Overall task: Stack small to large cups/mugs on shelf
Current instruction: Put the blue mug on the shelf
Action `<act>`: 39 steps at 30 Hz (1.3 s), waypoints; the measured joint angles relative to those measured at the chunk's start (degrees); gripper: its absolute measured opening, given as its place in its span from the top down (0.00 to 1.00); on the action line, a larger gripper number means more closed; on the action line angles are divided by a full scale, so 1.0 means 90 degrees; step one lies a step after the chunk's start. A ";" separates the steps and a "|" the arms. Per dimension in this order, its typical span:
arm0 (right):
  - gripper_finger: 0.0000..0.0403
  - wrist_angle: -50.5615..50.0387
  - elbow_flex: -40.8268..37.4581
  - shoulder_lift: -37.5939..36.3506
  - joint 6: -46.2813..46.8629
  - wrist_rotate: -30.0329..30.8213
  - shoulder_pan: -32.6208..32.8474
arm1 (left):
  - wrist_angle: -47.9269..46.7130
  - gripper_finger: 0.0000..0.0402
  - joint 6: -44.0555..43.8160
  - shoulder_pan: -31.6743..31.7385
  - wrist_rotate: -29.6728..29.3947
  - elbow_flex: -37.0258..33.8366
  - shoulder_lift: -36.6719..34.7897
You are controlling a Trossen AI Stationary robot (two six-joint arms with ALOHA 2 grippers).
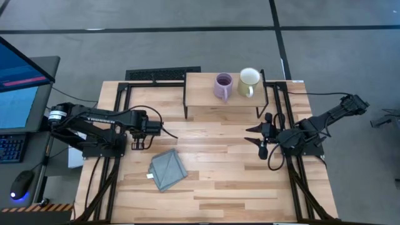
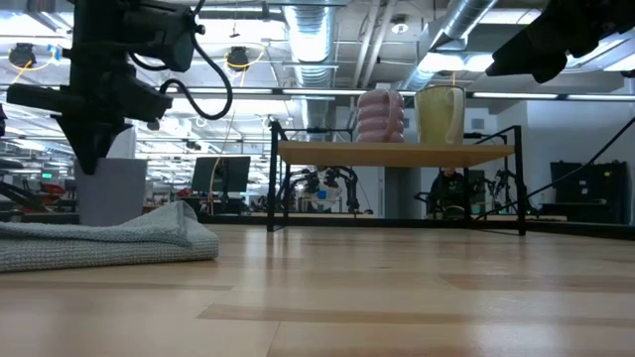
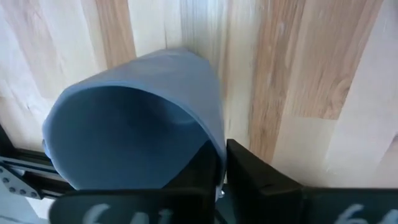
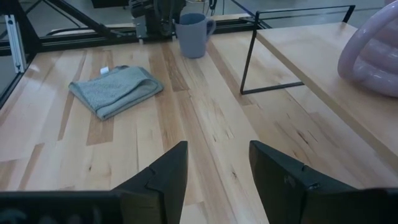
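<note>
Nearest you on the plank tabletop [image 1: 212,181] lies a folded grey-blue cloth [image 1: 167,169], soft and waffle-textured, no part of the job. Just beyond it your left gripper [image 3: 221,168] is at the dusty blue mug [image 3: 134,134] near the table's left edge, one dark finger inside the rim and the other outside, so it looks clamped on the wall — whether the mug rests on the wood or hangs just clear of it, you cannot tell. Judge this mug as rigid, smooth-glazed and fairly light, but brittle and slick; a rim pinch will let it swing, so move it slowly and keep it upright. The wall opposite the handle is probably the steadiest place to hold. Across the table your right gripper [image 4: 214,168] waits near the right edge, its fingers partly open and empty, pointing over bare wood toward the cloth. Farthest back stands the shelf [image 1: 200,94], a thin light-wood board on slim black metal legs — likely to wobble if bumped. On it sit the lavender purple mug [image 1: 223,85], ribbed and rounded, and just beside it the yellow-green mug [image 1: 249,82], straight-walled and a little larger. All three are hard ceramic-looking pieces, so nesting them would mean glaze on glaze: set down gently, handles turned clear.
</note>
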 joint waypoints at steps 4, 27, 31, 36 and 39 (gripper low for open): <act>0.52 0.0001 0.0000 0.0002 0.0000 0.0000 0.0000 | 0.0045 0.98 0.0018 0.0002 -0.0010 0.0000 0.0000; 0.52 0.0001 0.0000 0.0002 0.0000 0.0000 0.0000 | 0.0150 1.00 -0.0826 0.0005 0.0055 0.0005 -0.0002; 0.52 0.0001 0.0000 0.0001 0.0000 0.0000 0.0001 | 0.0309 1.00 -0.1321 0.0007 0.0159 0.0119 -0.0002; 0.52 0.0001 0.0000 0.0000 0.0000 -0.0002 0.0000 | 0.0338 1.00 -0.1846 0.0005 0.0178 0.0676 0.0000; 0.52 0.0001 0.0000 0.0002 0.0000 -0.0002 0.0001 | 0.0315 1.00 -0.2180 0.0075 0.0248 0.1080 0.0000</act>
